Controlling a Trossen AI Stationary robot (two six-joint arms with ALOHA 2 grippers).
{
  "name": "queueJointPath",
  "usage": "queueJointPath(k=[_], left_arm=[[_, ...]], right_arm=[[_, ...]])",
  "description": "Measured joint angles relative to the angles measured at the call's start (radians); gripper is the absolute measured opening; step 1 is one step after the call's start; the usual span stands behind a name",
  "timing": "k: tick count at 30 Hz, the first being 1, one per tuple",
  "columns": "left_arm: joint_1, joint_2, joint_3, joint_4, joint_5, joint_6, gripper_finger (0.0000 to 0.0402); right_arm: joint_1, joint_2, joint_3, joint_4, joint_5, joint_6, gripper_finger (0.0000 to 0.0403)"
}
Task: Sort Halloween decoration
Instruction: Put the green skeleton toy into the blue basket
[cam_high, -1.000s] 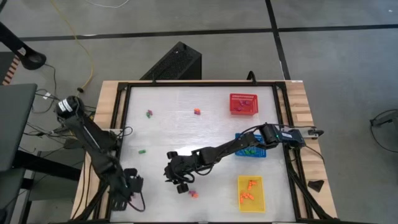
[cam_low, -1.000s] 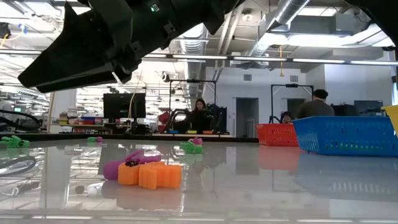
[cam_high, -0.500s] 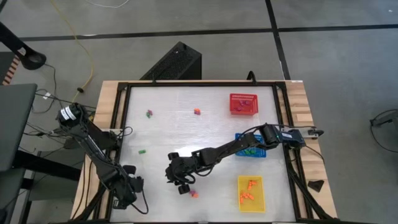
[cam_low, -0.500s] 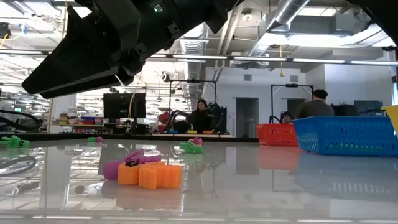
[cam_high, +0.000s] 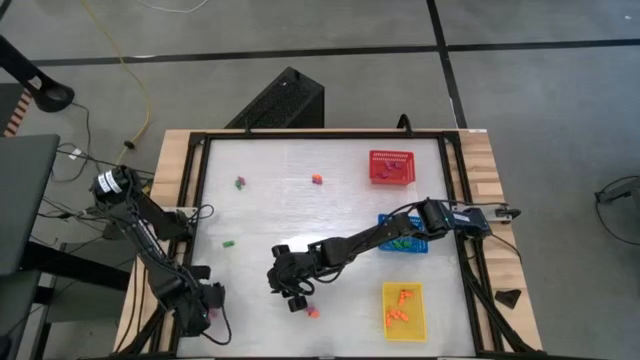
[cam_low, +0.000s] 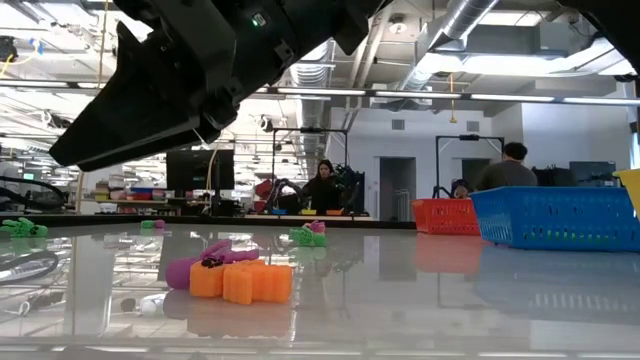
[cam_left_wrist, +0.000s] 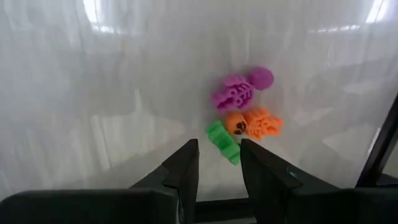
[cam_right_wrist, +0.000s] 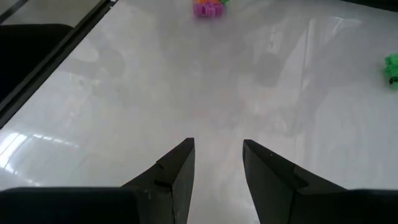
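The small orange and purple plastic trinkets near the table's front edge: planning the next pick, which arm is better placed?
Right: its pincer, open and empty, hovers beside the trinkets; the left pincer sits at the table's edge.

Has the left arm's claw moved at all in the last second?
Yes. In the high view the left gripper slid up the picture along the table's wooden left edge, toward the far end.

From overhead I get even, bright light on the white table (cam_high: 300, 190), with only faint shadows under the arms. At table height the ceiling strip lights (cam_low: 520, 97) glare behind a dark arm that reads as a silhouette, and the glossy top mirrors the orange trinket (cam_low: 243, 281) and the blue basket (cam_low: 555, 218). My left wrist camera is soft and hazy, with pale streaks of reflected light; the trinket cluster (cam_left_wrist: 245, 112) looks blurred. The right wrist picture shows broad washed-out sheen.
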Motion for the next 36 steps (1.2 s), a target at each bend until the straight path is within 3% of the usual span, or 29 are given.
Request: queueJointPath(k=[9, 16, 20, 25, 30, 32, 36], left_arm=[[-0.002, 0.043, -0.028, 0.082, 0.021, -0.012, 0.0106], [0.000, 0.077, -0.034, 0.077, 0.095, -0.002, 0.0104], [0.001, 0.077, -0.035, 0.052, 0.101, 0.010, 0.0078], [0.013, 0.077, -0.035, 0.052, 0.112, 0.061, 0.0018], [0.040, 0.076, -0.036, 0.046, 0.124, 0.134, 0.0017], [0.056, 0.070, -0.030, 0.000, 0.102, 0.191, 0.0018], [0.100, 0.028, 0.008, -0.145, -0.113, 0.314, 0.0018]], right_arm=[[0.000, 0.000, 0.000, 0.001, 0.000, 0.003, 0.0168], [0.000, 0.000, 0.000, 0.000, 0.000, 0.003, 0.0168], [0.000, 0.000, 0.000, -0.002, 0.000, 0.003, 0.0168], [0.000, 0.000, 0.000, -0.006, 0.000, 0.003, 0.0168], [0.000, 0.000, -0.001, -0.002, 0.000, 0.003, 0.0168], [0.000, 0.000, -0.001, 0.017, 0.000, 0.003, 0.0168], [0.000, 0.000, -0.001, 0.047, 0.000, 0.003, 0.0168]])
